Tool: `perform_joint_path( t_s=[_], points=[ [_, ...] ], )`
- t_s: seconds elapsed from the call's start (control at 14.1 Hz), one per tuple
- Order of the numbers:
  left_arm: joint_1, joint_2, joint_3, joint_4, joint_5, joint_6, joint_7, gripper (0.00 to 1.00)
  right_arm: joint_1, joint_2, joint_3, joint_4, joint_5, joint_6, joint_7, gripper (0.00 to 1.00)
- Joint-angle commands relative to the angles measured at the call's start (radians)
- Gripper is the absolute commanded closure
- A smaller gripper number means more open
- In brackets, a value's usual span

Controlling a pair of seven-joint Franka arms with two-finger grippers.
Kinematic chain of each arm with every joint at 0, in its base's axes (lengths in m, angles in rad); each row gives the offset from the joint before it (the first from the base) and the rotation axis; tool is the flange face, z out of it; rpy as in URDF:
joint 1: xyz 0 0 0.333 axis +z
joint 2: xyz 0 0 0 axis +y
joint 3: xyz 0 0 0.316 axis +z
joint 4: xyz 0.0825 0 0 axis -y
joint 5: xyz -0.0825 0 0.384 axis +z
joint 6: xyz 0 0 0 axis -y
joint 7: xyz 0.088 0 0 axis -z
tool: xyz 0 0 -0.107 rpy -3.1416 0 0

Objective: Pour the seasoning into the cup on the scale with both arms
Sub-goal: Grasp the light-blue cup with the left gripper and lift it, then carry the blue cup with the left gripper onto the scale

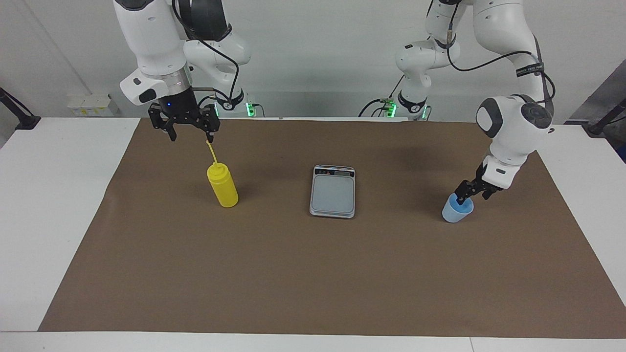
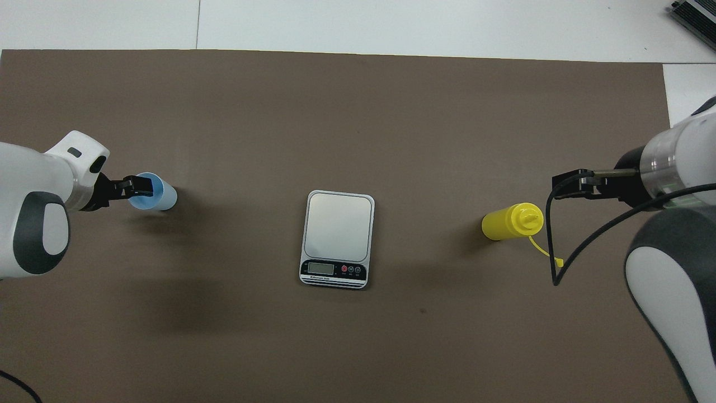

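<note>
Brown paper mat [image 1: 313, 274] covers most of the white tabletop [image 1: 58, 205], w/ a pale wall at the robots' end. Left hand [image 1: 473, 194] is down at the cup [image 1: 457, 211], at the left arm's end of the tabletop: fingers apart, spread around the cup's rim, one fingertip reaching inside the mouth, the other outside the wall on the robot side; not closed on it, cup upright on the mat. In the overhead view the same left hand [image 2: 134, 187] comes in from the left arm's end, tips overlapping the blue rim of the cup [image 2: 159, 195]. Right hand [image 1: 190, 128] hangs in the air at the right arm's end, fingers apart, holding nothing; the seasoning [image 1: 222, 186] stands upright on the mat just below it and a bit nearer the robots, its thin strap [image 1: 212, 150] rising up toward one of the hand's fingertips; contact can't be told. Overhead, the right hand [image 2: 570, 184] sits just beside the seasoning [image 2: 512, 221], strap trailing toward the robots. Scale [image 1: 333, 190] lies flat about midway between the two hands, well apart from both, display strip on the edge nearer the robots, plate bare.
</note>
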Motion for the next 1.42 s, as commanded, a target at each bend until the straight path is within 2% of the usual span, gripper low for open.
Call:
perform_joint_path(
  t_s=[0.0, 0.07, 0.14, 0.21, 0.28, 0.5, 0.71, 0.85, 1.13, 1.35],
  points=[
    [-0.004, 0.012, -0.005, -0.031, 0.003, 0.051, -0.026, 0.00, -0.015, -0.022, 0.004, -0.021, 0.022, -0.003, -0.020, 0.00],
    [-0.004, 0.010, -0.005, -0.031, 0.003, 0.043, -0.027, 0.23, -0.015, -0.022, 0.004, -0.021, 0.022, -0.003, -0.020, 0.00],
    [-0.003, 0.010, -0.005, -0.031, 0.003, 0.040, -0.026, 0.58, -0.015, -0.022, 0.004, -0.021, 0.022, -0.003, -0.019, 0.00],
    [-0.004, 0.010, -0.003, -0.031, 0.003, 0.039, -0.021, 0.88, -0.015, -0.022, 0.004, -0.021, 0.022, -0.003, -0.020, 0.00],
    [-0.006, 0.010, -0.003, -0.031, 0.004, 0.037, -0.011, 1.00, -0.015, -0.022, 0.004, -0.021, 0.022, -0.003, -0.020, 0.00],
    [-0.006, 0.014, -0.003, -0.014, 0.006, 0.013, -0.003, 1.00, -0.015, -0.022, 0.004, -0.021, 0.022, -0.003, -0.020, 0.00],
    [-0.006, 0.033, -0.003, 0.085, 0.014, -0.084, -0.001, 1.00, -0.015, -0.022, 0.004, -0.021, 0.022, -0.003, -0.020, 0.00],
    [-0.006, 0.027, -0.006, 0.168, 0.014, -0.189, 0.008, 1.00, -0.015, -0.022, 0.004, -0.021, 0.022, -0.003, -0.020, 0.00],
    [-0.039, 0.017, -0.035, 0.406, 0.012, -0.493, -0.003, 1.00, -0.015, -0.022, 0.004, -0.021, 0.022, -0.003, -0.020, 0.00],
    [-0.097, 0.010, -0.053, 0.483, 0.004, -0.598, -0.018, 1.00, -0.015, -0.022, 0.004, -0.021, 0.022, -0.003, -0.020, 0.00]
  ],
)
